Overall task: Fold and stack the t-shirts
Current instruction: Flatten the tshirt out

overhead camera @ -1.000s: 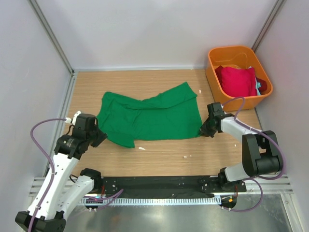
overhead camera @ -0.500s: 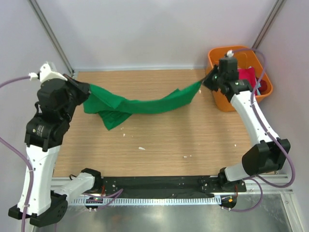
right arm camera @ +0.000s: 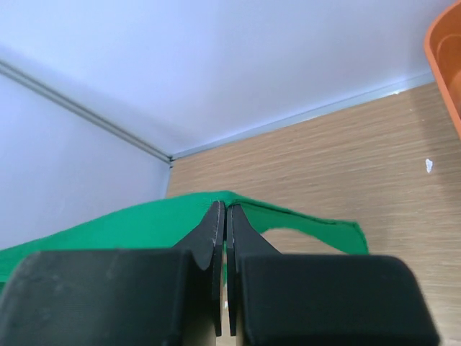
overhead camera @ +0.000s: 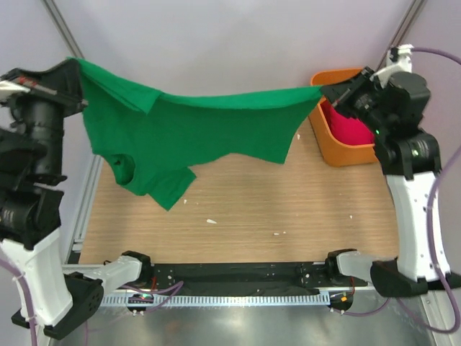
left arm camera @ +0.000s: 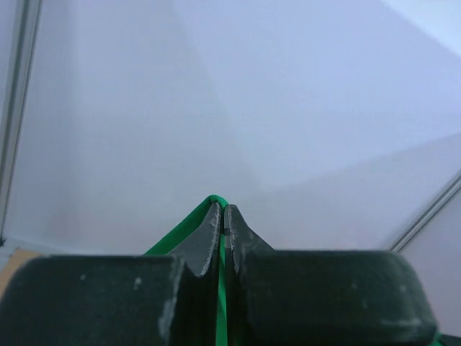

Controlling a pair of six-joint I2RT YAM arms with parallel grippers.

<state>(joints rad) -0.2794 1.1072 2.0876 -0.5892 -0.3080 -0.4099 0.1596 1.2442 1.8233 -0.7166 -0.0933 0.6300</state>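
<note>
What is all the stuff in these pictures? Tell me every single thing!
bright green cloth t-shirt: one, green, stretched in the air above the table between both grippers.
crimson red cloth shirt: one, red, inside the bin, partly hidden.
orange plastic bin: one, orange, far right corner of the table.
small white scraps: a few, white, on the table towards its near edge.
wooden table: one, light brown, under everything.
left gripper: one, dark, high up on the left, shut on one end of the green shirt.
right gripper: one, dark, high up on the right by the bin, shut on the shirt's other end.
</note>
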